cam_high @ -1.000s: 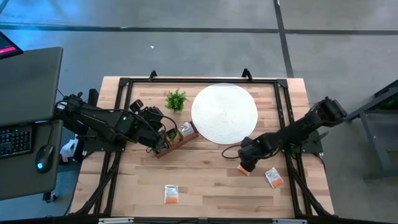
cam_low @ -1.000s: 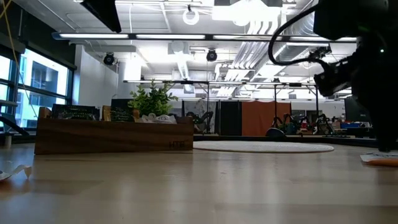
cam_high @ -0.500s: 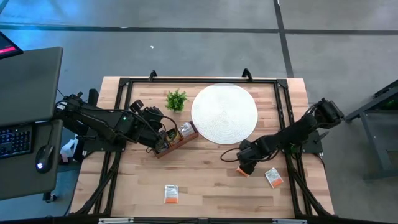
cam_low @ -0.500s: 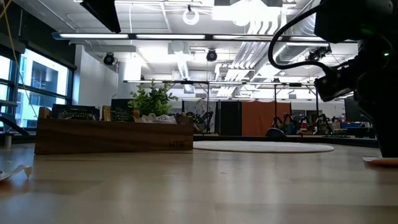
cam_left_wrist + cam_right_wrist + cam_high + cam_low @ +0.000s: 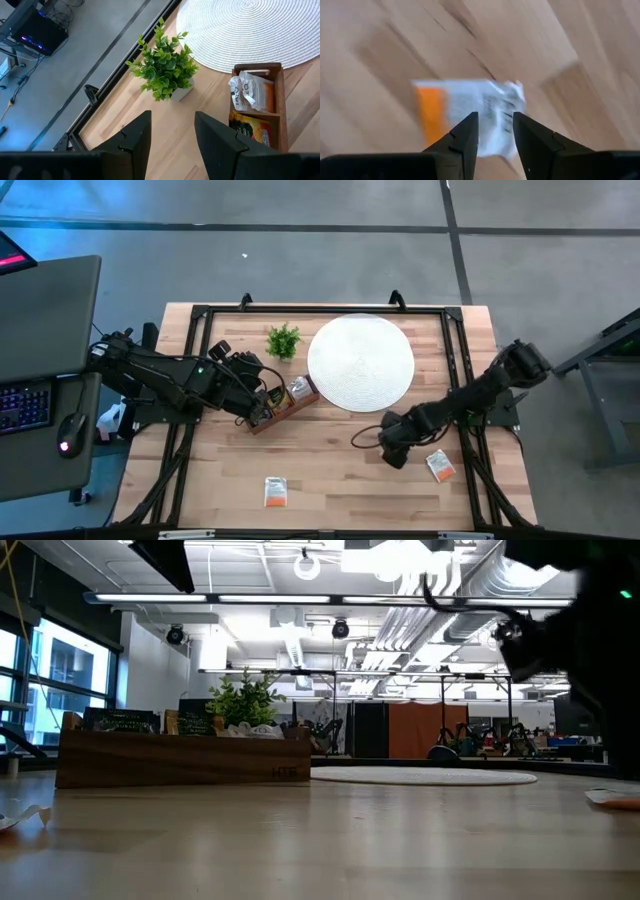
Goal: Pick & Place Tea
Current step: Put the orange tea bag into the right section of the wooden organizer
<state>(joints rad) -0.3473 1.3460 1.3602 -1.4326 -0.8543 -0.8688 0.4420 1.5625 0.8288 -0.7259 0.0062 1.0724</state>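
Right gripper (image 5: 392, 456) has slid toward the near edge of the table over the last second and now sits directly over the orange-and-white tea sachet (image 5: 470, 117) that a second ago was peeking out from under its tip; from above the sachet is now fully covered by the wrist. In the right wrist view the fingers (image 5: 462, 137) stand apart with a narrow gap, the sachet lying flat on the wooden table (image 5: 330, 450) right under and just ahead of the tips, not between them, so nothing is clamped. My read: this is the final line-up before descent and pinch, pick not yet made. A second orange sachet (image 5: 439, 466) lies just beside the right gripper, on its outboard side, and a third sachet (image 5: 275, 492) is well apart from it, near the table's front edge. Left gripper (image 5: 172, 137) hasn't budged: parked at the end of the wooden divided tray (image 5: 285, 406), fingers apart and empty, with the small green plant (image 5: 162, 62) ahead of it and the tray's packed sachets (image 5: 250, 95) off to the side. The white woven mat (image 5: 360, 362) lies bare beyond the right gripper. Risk: a flat sachet on a flat table gives the fingertips little to catch.
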